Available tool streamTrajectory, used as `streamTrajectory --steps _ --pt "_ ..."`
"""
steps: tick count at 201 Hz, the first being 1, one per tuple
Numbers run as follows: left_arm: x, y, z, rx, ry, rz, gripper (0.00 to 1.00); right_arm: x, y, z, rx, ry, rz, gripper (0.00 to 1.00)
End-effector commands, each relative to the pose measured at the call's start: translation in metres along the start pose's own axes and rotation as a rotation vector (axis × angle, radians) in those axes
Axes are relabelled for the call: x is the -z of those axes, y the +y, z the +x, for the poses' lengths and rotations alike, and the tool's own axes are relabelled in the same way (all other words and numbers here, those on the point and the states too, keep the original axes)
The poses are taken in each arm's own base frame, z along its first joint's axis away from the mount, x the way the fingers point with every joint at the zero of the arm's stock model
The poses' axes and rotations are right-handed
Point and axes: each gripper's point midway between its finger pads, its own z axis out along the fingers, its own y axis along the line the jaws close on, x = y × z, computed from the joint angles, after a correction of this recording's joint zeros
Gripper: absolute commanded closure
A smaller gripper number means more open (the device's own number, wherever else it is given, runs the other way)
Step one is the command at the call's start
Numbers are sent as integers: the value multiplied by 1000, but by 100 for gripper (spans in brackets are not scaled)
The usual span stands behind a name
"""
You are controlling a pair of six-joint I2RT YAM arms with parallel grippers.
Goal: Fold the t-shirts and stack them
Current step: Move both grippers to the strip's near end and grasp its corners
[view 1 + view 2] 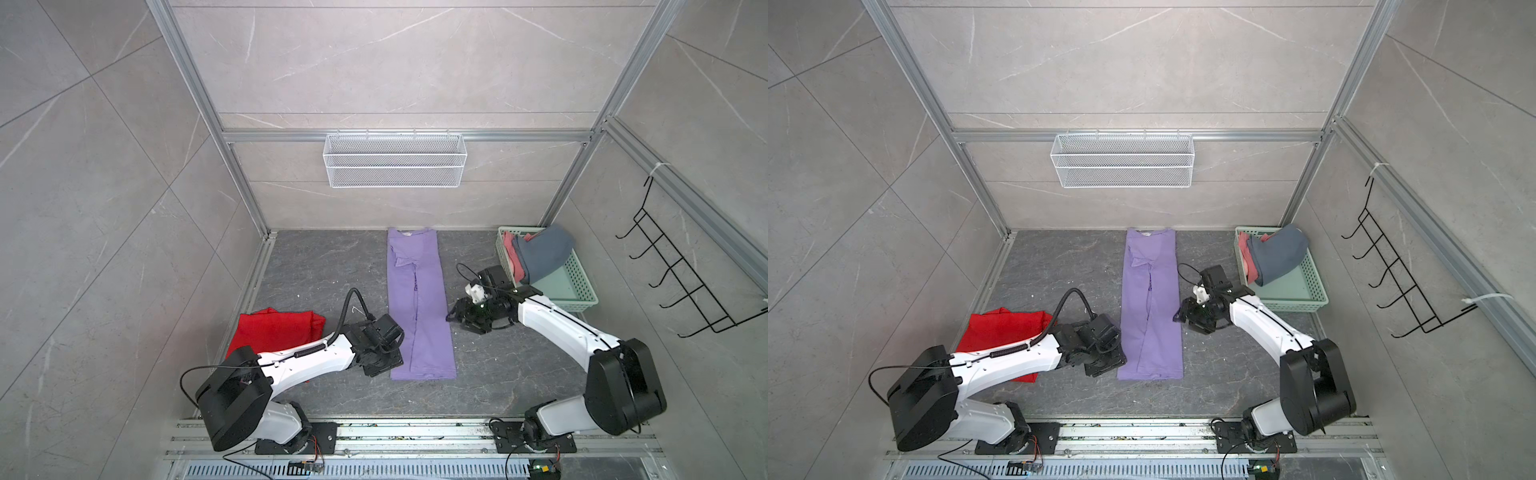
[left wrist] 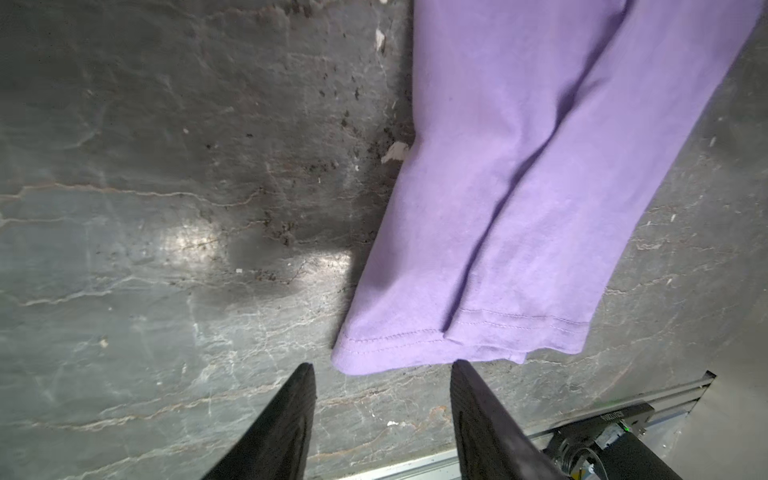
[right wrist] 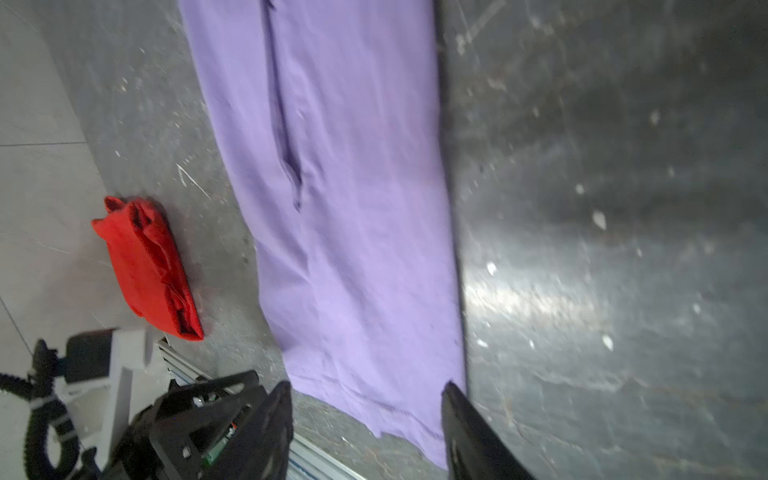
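I see the lilac t-shirt (image 1: 419,303) folded lengthwise into a long narrow strip mid-worktop (image 1: 316,266), collar at the far end, hem nearest me. The red t-shirt (image 1: 274,332) lies folded, slightly rumpled, well to its left. The slate-blue t-shirt (image 1: 544,257) and salmon-pink t-shirt (image 1: 508,249) sit heaped together in the basket (image 1: 582,286) — far right corner.

On the table (image 1: 324,266) the long t-shirt (image 1: 419,307) lies central; the folded t-shirt (image 1: 274,332) at 8 o'clock; the basket (image 1: 582,284), holding heaped t-shirts (image 1: 540,257), at 2 o'clock.

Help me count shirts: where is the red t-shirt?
In both top views, the red t-shirt lies near left on the table, left of the purple t-shirt.
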Motion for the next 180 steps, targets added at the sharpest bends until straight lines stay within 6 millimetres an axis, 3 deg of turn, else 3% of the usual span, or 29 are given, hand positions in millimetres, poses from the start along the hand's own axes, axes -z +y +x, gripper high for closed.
streamTrajectory --steps 1,39,86,143,180 --pt "-17 3 8 18 43 12 45 0 -18 34 -33 54 9 41" --pt "-32 6 24 -4 130 22 47 -15 -38 73 -122 117 -17 41" --pt "-29 13 30 -30 150 27 52 -34 -67 111 -176 177 20 41" --pt "-29 22 36 -9 153 46 63 -60 -78 112 -253 136 -15 42" --pt "-30 10 32 -30 147 71 75 -65 -86 112 -255 130 26 49"
